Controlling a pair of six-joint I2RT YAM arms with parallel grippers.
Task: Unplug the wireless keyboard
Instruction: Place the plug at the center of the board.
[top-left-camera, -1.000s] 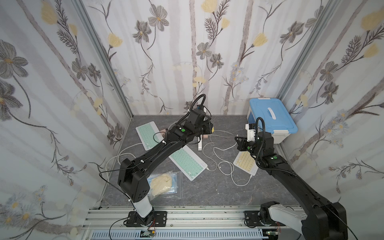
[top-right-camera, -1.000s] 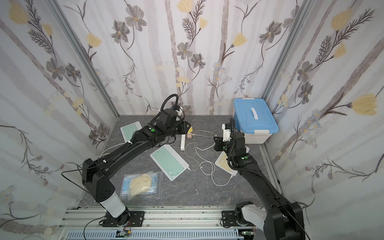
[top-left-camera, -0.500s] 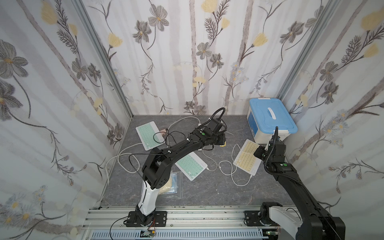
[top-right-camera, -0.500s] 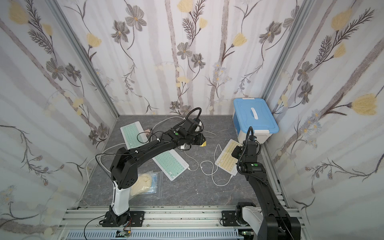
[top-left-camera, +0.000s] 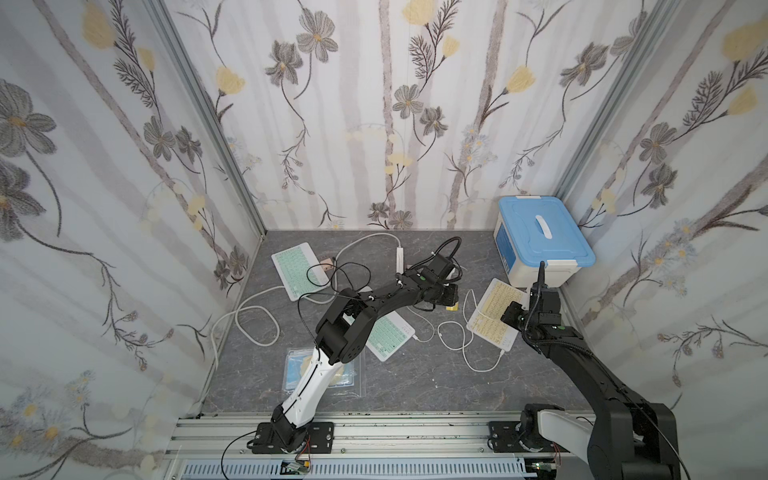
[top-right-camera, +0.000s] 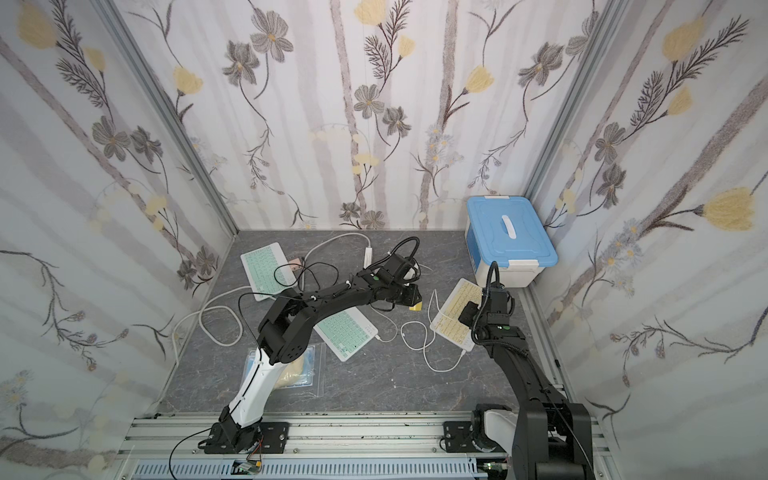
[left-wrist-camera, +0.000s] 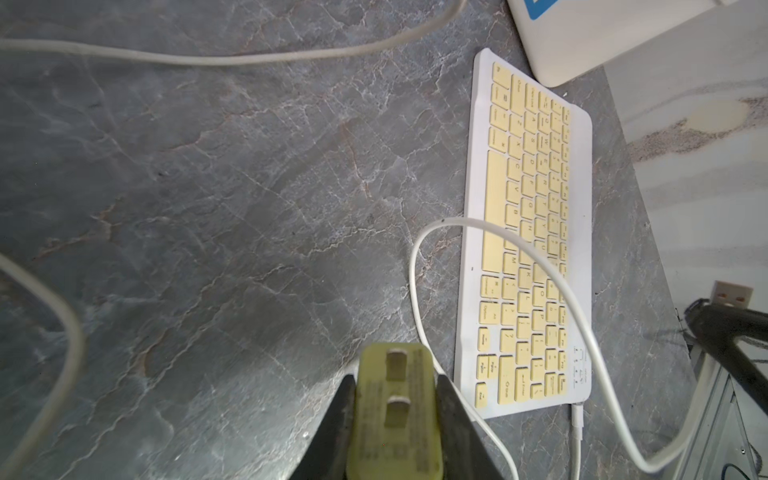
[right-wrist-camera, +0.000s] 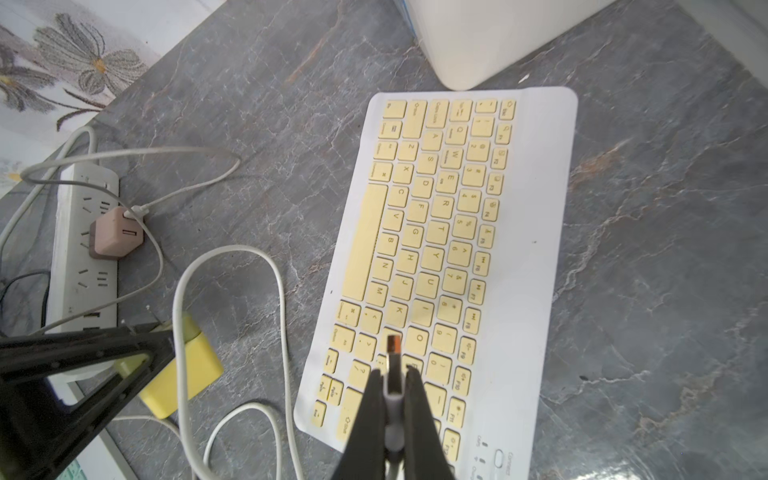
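The yellow-keyed wireless keyboard (top-left-camera: 492, 316) (top-right-camera: 453, 318) (left-wrist-camera: 528, 232) (right-wrist-camera: 440, 257) lies flat at the right, in front of the box. A white cable (left-wrist-camera: 415, 282) (top-left-camera: 457, 340) is plugged into its near corner and loops over the table. My left gripper (left-wrist-camera: 395, 380) (top-left-camera: 451, 300) (top-right-camera: 411, 298) is shut on a yellow plug adapter (left-wrist-camera: 395, 419) (right-wrist-camera: 183, 370), whose two prongs are bare, held just left of the keyboard. My right gripper (right-wrist-camera: 393, 374) (top-left-camera: 510, 313) (top-right-camera: 467, 316) is shut on the cable's USB plug (right-wrist-camera: 393, 347) above the keyboard's keys.
A white power strip (right-wrist-camera: 83, 257) (top-left-camera: 400, 257) carries a pink adapter (right-wrist-camera: 116, 237) with its own cable. Two green keyboards (top-left-camera: 297, 270) (top-left-camera: 388, 332) lie to the left. A blue-lidded box (top-left-camera: 540, 241) stands at the back right. A plastic bag (top-left-camera: 353, 374) lies near the front.
My left gripper has moved from the power strip to the right and nearer the front, carrying the yellow adapter. My right gripper has shifted to over the yellow keyboard.
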